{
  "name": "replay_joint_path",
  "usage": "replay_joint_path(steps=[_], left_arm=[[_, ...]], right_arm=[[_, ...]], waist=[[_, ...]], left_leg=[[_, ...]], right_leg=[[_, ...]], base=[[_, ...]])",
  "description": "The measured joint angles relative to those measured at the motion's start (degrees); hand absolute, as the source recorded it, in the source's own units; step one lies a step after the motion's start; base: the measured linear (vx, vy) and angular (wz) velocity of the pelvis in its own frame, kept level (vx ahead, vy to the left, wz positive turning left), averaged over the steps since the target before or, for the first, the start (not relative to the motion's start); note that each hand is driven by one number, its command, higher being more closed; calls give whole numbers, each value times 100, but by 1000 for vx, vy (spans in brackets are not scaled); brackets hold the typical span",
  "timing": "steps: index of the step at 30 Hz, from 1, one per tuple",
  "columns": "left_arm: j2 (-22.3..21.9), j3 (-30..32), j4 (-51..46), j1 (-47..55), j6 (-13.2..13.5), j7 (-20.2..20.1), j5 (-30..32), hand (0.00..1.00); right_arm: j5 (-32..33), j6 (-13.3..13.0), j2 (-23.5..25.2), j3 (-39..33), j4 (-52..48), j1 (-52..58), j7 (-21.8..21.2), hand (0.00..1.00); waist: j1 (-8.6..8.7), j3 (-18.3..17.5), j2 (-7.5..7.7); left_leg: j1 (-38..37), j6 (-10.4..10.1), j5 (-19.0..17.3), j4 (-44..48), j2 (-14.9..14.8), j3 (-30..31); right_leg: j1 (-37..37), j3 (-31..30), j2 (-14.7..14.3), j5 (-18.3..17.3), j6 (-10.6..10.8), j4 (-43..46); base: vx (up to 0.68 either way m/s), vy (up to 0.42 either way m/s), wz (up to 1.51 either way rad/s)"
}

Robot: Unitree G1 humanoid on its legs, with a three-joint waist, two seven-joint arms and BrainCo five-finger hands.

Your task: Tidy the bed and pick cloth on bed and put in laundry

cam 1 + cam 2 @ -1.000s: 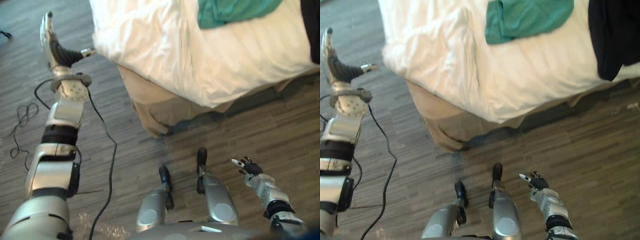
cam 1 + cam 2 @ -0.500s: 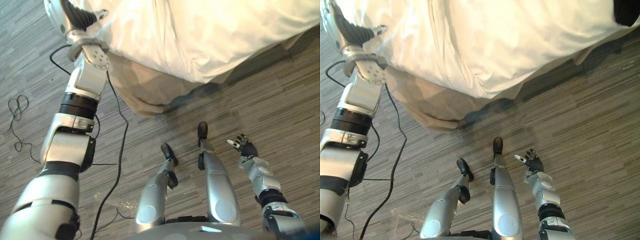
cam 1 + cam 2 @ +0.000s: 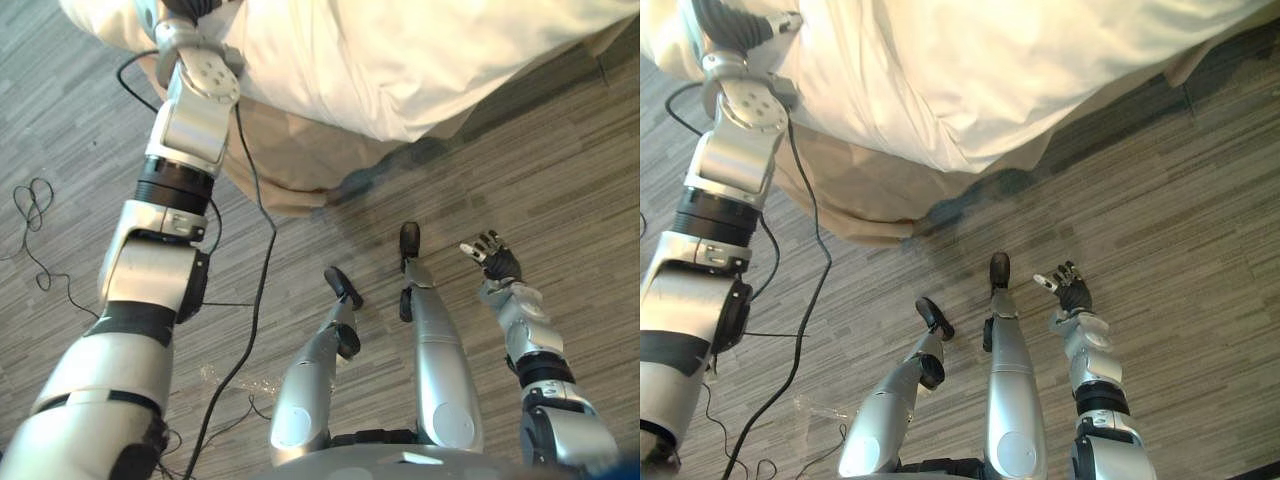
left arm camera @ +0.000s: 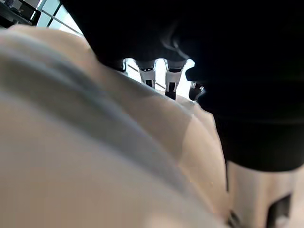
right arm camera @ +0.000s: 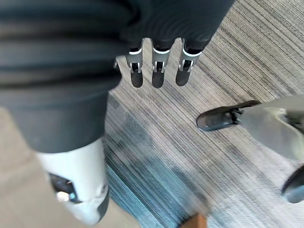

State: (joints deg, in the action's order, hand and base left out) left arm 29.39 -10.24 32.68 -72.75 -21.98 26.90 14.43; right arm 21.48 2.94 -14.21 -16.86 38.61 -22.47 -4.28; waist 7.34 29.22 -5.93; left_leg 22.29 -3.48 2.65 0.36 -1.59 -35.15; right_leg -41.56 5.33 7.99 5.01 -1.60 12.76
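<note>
Closer, left hand (image 4: 156,33) (fingers (image 4: 147,77) straight)

Duvet (image 3: 400,60) runs across the top of the frame, with the bed skirt (image 3: 290,160) hanging beneath its edge at upper centre and floor (image 3: 560,180) everywhere below. Left hand (image 3: 730,25) is upper left at the duvet's edge (contact unclear), right hand (image 3: 490,258) lower right, above the floor.

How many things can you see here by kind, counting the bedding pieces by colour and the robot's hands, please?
White duvet: 1
Tan bed skirt: 1
Robot hands: 2, the left hand and the right hand
Total: 4
</note>
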Motion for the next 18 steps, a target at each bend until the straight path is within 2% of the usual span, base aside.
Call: replay_joint_path(steps=[1, 2, 4, 5, 6, 7, 10, 13, 15, 18], left_arm=[[-4, 54, 12, -61, -19, -377, 270, 100], [10, 96, 10, -90, -16, -511, 351, 100], [207, 139, 2, -186, -4, -1345, 486, 100], [301, 128, -2, -218, -7, -1600, 463, 100], [526, 120, -20, -282, -27, -2114, 409, 100], [730, 92, -20, -317, -29, -2570, 394, 100], [995, -150, 3, -403, -14, -3034, 200, 100], [1221, -403, 24, -454, 38, -3543, -131, 100], [1266, -670, 113, -409, 213, -3857, -263, 100], [1265, -1072, 185, -303, 558, -4029, -448, 100]], right_arm=[[24, 40, 0, -51, -7, -62, -1, 0], [26, 53, 0, -69, -7, -86, -1, 0], [45, 119, -25, -76, -27, -151, 6, 0], [50, 132, -39, -78, -67, -151, 8, 0], [57, 157, -55, -100, -178, -156, 12, 0], [88, 171, -81, -131, -277, -156, 27, 0], [85, 182, -206, -241, -292, -151, 32, 0], [14, 183, -309, -342, -296, -111, 22, 0], [-40, 172, -369, -339, -291, 63, -5, 0], [-160, 68, -406, -321, -281, 262, -12, 0]], waist=[[4, 9, -3], [4, 10, -3], [4, 18, -5], [3, 21, -12], [-3, 26, -21], [3, 27, -24], [8, 27, -24], [127, 40, -57], [111, 53, -98], [131, 32, -140]], left_leg=[[56, 0, 0, 4, 0, -63], [76, 0, 0, 9, 0, -65], [93, 46, -30, 12, -4, -98], [91, 94, -63, 20, -15, -132], [90, 211, -144, 42, -36, -231], [95, 243, -210, 70, -35, -259], [86, 252, -302, 151, -14, -361], [23, 258, -345, 181, 35, -362], [-176, 250, -339, 184, 81, -369], [-397, 140, -265, 185, 191, -347]], right_leg=[[-63, -15, -1, 11, -2, 1], [-88, -22, -2, 14, -3, 1], [-118, -62, -21, 15, 0, 1], [-119, -96, -43, 8, 9, -1], [-130, -128, -68, 1, 19, -4], [-144, -157, -68, 4, 45, -4], [-144, -220, -29, 2, 122, -3], [-65, -229, 43, 5, 164, 17], [127, -224, 98, -28, 214, 20], [377, -197, 247, -119, 306, 29]], base=[[48, -5, -3], [42, -5, -2], [45, -5, -4], [47, 8, -11], [34, 14, -14], [47, 20, -14], [78, 42, -11], [118, 48, 3], [154, 38, -2], [181, 37, 6]])
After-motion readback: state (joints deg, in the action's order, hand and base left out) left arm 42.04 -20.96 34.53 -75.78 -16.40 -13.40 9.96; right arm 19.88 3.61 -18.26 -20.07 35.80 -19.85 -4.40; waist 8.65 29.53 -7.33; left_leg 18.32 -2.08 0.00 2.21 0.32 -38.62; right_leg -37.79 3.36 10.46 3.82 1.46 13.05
